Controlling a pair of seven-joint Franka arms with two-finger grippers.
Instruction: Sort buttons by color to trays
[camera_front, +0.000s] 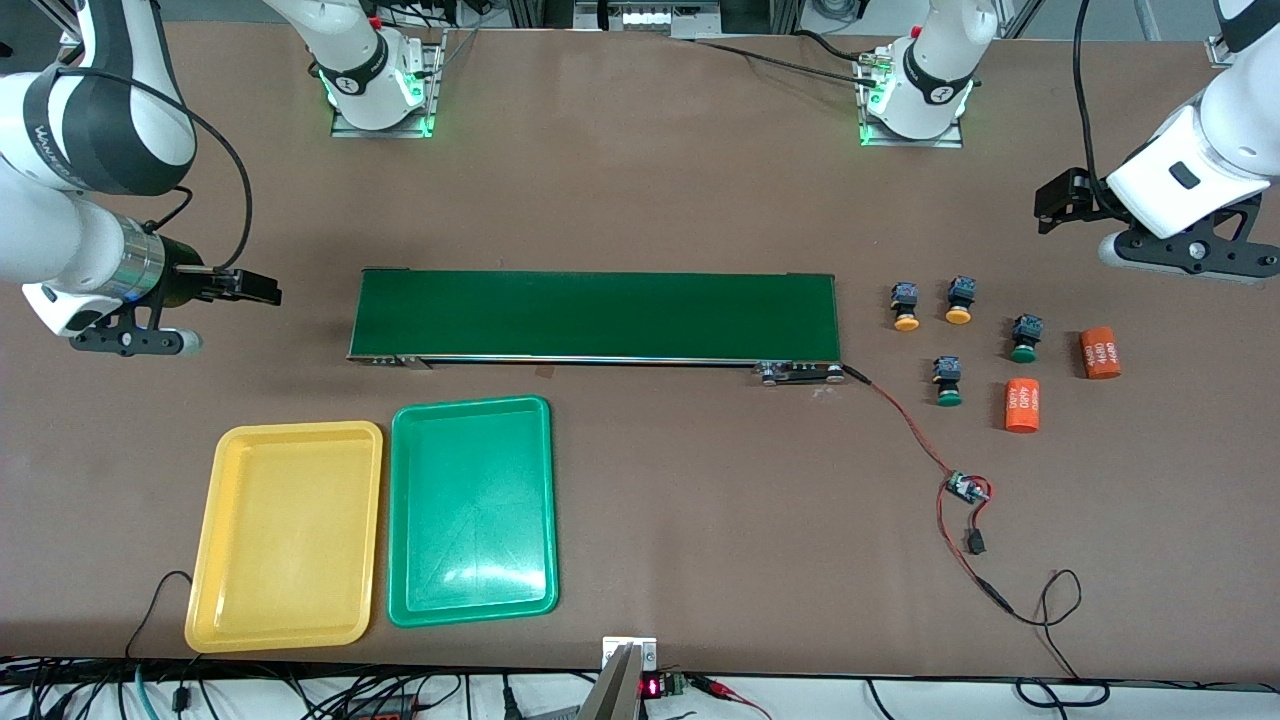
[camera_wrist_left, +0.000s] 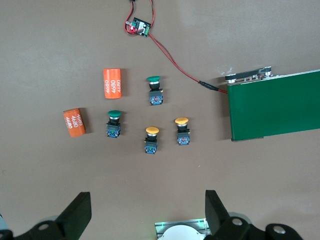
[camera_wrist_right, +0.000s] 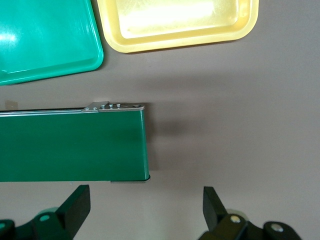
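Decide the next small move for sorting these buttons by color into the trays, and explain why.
Probably lower the open left gripper onto the nearest orange-yellow button. All four buttons lie loose at the left arm's end of the table, and both the yellow tray and the green tray hold nothing. The right gripper, open, waits over the green belt's end.

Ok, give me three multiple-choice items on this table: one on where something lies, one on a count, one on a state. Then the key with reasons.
1. Where do the four buttons lie?
A. in the yellow tray
B. on the table at the left arm's end of the belt
C. on the belt

2. How many buttons have green caps?
A. one
B. two
C. four

3. In what state are the trays?
A. both bare
B. both holding buttons
C. stacked

Key: B, the buttons sit on the table past the belt; B, two green caps show; A, yellow tray and green tray hold nothing.
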